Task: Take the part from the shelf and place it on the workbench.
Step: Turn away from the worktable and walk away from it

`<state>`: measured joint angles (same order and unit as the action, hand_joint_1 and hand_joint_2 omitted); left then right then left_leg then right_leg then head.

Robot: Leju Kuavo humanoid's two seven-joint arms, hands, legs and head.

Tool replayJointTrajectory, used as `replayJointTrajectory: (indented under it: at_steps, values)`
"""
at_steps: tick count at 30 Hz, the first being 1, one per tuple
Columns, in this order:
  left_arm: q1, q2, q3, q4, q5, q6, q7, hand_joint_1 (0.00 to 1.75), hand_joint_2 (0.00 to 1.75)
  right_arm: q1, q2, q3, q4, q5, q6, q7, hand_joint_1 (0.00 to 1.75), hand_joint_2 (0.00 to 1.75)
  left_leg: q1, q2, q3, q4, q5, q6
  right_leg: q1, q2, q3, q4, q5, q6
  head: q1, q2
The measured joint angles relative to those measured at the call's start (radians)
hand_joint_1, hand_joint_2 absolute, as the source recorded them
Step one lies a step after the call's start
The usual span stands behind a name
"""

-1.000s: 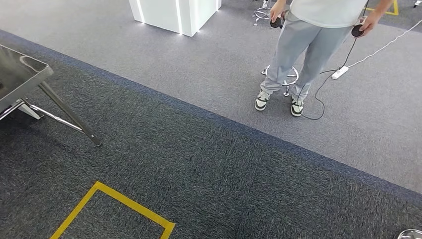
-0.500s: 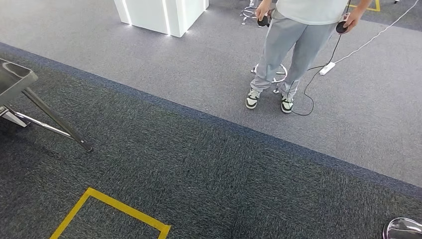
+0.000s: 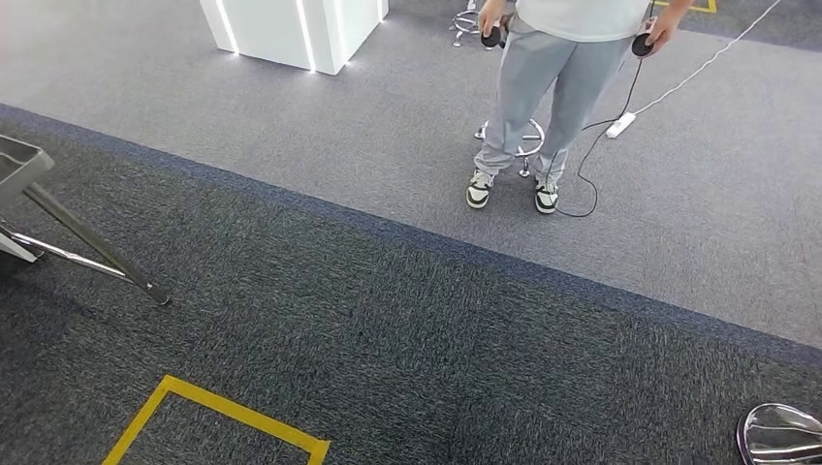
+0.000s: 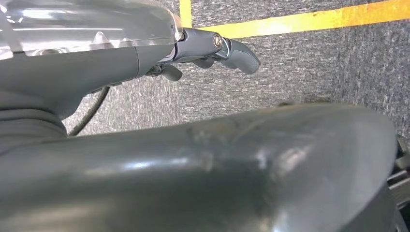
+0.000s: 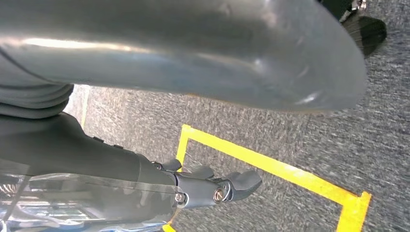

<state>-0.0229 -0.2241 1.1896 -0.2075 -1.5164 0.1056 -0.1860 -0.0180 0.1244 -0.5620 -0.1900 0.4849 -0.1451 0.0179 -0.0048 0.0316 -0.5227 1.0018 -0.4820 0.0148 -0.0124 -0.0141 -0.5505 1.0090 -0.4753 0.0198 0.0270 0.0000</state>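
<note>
My left hand [image 4: 193, 48] hangs over dark carpet in the left wrist view, its dark fingers [image 4: 239, 54] stretched out and holding nothing. My right hand [image 5: 203, 186] hangs the same way in the right wrist view, fingers [image 5: 244, 181] loosely extended, nothing in them. A grey metal-topped table [image 3: 17, 165] on slanted steel legs [image 3: 92, 254] pokes in at the left edge of the head view.
A person [image 3: 548, 87] stands ahead on the lighter carpet, holding two dark controllers, with a stool base [image 3: 528, 140] behind and a white power strip [image 3: 620, 124] with cable beside. A white lit pillar [image 3: 291, 29] stands far left. Yellow floor tape [image 3: 223, 407] marks a square.
The whole head view has shifted: table, pillar and person slide a little left, so the camera has turned right. A shiny rounded piece has come in at the bottom right.
</note>
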Motion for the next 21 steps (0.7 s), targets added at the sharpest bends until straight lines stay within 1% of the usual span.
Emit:
replayJointTrajectory:
  at_steps: [2, 3, 4, 6, 7, 8, 9, 10, 11, 12, 13, 14, 15, 17, 18, 19, 21]
  values:
    - [-0.001, 0.0, 0.001, 0.0, 0.0, 0.001, 0.001, 0.0, 0.0, 0.0, 0.0, 0.0, 0.0, 0.001, 0.002, 0.0, 0.0, 0.0, 0.004, -0.002, -0.002, 0.012, -0.011, -0.012, -0.002, 0.005, 0.001, -0.004, 0.004, -0.013, 0.0, 0.0]
    - [-0.001, 0.0, 0.002, 0.0, 0.0, 0.001, 0.002, 0.0, 0.0, 0.0, 0.001, 0.0, 0.0, 0.002, 0.002, 0.0, 0.0, 0.0, 0.005, -0.007, -0.012, 0.038, -0.03, -0.016, -0.003, 0.006, 0.001, -0.007, 0.006, -0.019, -0.001, 0.0]
    - [0.0, 0.0, 0.003, 0.0, 0.0, 0.002, 0.003, 0.0, 0.0, 0.0, 0.001, 0.0, 0.0, 0.004, 0.003, 0.0, 0.0, 0.0, 0.007, -0.013, -0.034, 0.087, -0.061, -0.02, -0.003, 0.008, 0.002, -0.008, 0.008, -0.025, -0.002, 0.0]
    - [0.001, 0.0, 0.004, 0.0, 0.0, 0.003, 0.005, 0.0, 0.0, 0.0, 0.001, -0.001, 0.0, 0.006, 0.003, 0.001, 0.0, 0.0, 0.009, -0.02, -0.098, 0.226, -0.13, -0.024, 0.001, 0.012, -0.001, -0.008, 0.008, -0.033, -0.003, 0.0]
    - [0.001, 0.0, 0.004, 0.0, 0.0, 0.003, 0.006, 0.0, 0.0, 0.0, 0.001, -0.001, 0.0, 0.007, 0.003, 0.001, 0.0, 0.0, 0.009, -0.021, -0.125, 0.282, -0.148, -0.024, 0.003, 0.016, -0.001, -0.007, 0.008, -0.034, -0.003, 0.0]
    - [0.002, 0.0, 0.004, 0.0, 0.0, 0.003, 0.007, 0.0, 0.0, 0.001, 0.001, -0.002, 0.0, 0.008, 0.003, 0.002, 0.0, 0.0, 0.009, -0.022, -0.136, 0.304, -0.145, -0.023, 0.004, 0.02, -0.001, -0.006, 0.008, -0.034, -0.003, 0.0]
    - [0.002, 0.0, 0.004, 0.0, 0.0, 0.003, 0.008, 0.0, 0.0, 0.001, 0.001, -0.002, 0.0, 0.01, 0.003, 0.002, 0.0, 0.0, 0.009, -0.022, -0.128, 0.283, -0.122, -0.022, 0.004, 0.025, -0.001, -0.006, 0.007, -0.034, -0.003, 0.0]
    - [0.002, 0.0, 0.004, 0.0, 0.0, 0.004, 0.008, 0.0, 0.0, 0.0, 0.001, -0.002, 0.0, 0.011, 0.003, 0.002, 0.0, 0.0, 0.009, -0.023, -0.101, 0.225, -0.084, -0.019, 0.005, 0.031, 0.001, -0.004, 0.007, -0.033, -0.003, 0.0]
    - [0.002, 0.0, 0.004, 0.0, 0.0, 0.004, 0.008, 0.0, 0.0, 0.0, 0.001, -0.003, 0.0, 0.011, 0.003, 0.002, 0.0, 0.0, 0.009, -0.029, -0.067, 0.15, -0.048, -0.016, 0.005, 0.036, 0.002, -0.003, 0.006, -0.031, -0.003, 0.0]
    - [0.001, 0.0, 0.004, 0.0, 0.0, 0.004, 0.009, 0.0, 0.0, 0.0, 0.001, -0.003, 0.0, 0.012, 0.003, 0.002, 0.0, 0.0, 0.008, -0.034, -0.037, 0.082, -0.021, -0.013, 0.006, 0.041, 0.002, -0.001, 0.004, -0.028, -0.003, 0.0]
    - [0.0, 0.0, 0.005, 0.0, 0.0, 0.005, 0.009, 0.0, 0.0, 0.0, 0.001, -0.004, 0.0, 0.012, 0.003, 0.001, 0.0, 0.0, 0.007, -0.039, -0.017, 0.037, -0.007, -0.009, 0.007, 0.044, 0.002, 0.001, 0.003, -0.023, -0.002, 0.0]
    - [0.0, 0.0, 0.005, 0.0, 0.0, 0.005, 0.009, 0.0, 0.0, 0.0, 0.001, -0.005, 0.0, 0.012, 0.003, 0.001, 0.0, 0.0, 0.006, -0.042, -0.01, 0.016, -0.005, -0.006, 0.007, 0.047, 0.001, 0.002, 0.003, -0.018, -0.002, 0.0]
    - [-0.001, 0.0, 0.005, 0.0, -0.001, 0.006, 0.009, 0.0, 0.0, 0.001, 0.001, -0.006, 0.0, 0.013, 0.002, 0.0, 0.0, 0.0, 0.003, -0.042, -0.009, 0.013, -0.005, -0.001, 0.007, 0.049, 0.0, 0.002, 0.004, -0.012, -0.002, 0.0]
    - [-0.001, 0.0, 0.006, 0.0, -0.001, 0.007, 0.009, 0.0, 0.0, 0.002, 0.0, -0.012, 0.0, 0.013, 0.001, -0.001, 0.0, 0.0, 0.004, -0.036, -0.006, 0.004, 0.002, 0.013, 0.003, 0.048, -0.002, 0.008, -0.001, 0.0, -0.002, 0.0]
    - [-0.002, 0.0, 0.006, 0.0, -0.001, 0.008, 0.009, 0.0, 0.0, 0.002, -0.001, -0.014, 0.0, 0.013, 0.0, -0.002, 0.0, 0.0, 0.005, -0.032, -0.004, -0.001, 0.007, 0.021, 0.002, 0.043, -0.011, 0.029, -0.017, 0.004, -0.001, 0.0]
    - [-0.002, 0.0, 0.007, 0.0, -0.001, 0.008, 0.009, 0.0, 0.0, 0.002, -0.002, -0.016, 0.0, 0.014, 0.0, -0.002, 0.0, 0.0, 0.006, -0.028, -0.003, -0.006, 0.011, 0.027, 0.001, 0.038, -0.03, 0.068, -0.043, 0.008, -0.001, 0.0]
    - [0.0, 0.0, 0.009, 0.0, -0.001, 0.009, 0.01, 0.0, 0.0, 0.001, -0.002, -0.019, 0.0, 0.014, -0.001, -0.004, 0.0, 0.0, 0.004, -0.021, -0.006, -0.007, 0.013, 0.032, -0.001, 0.028, -0.09, 0.194, -0.109, 0.013, 0.0, 0.0]
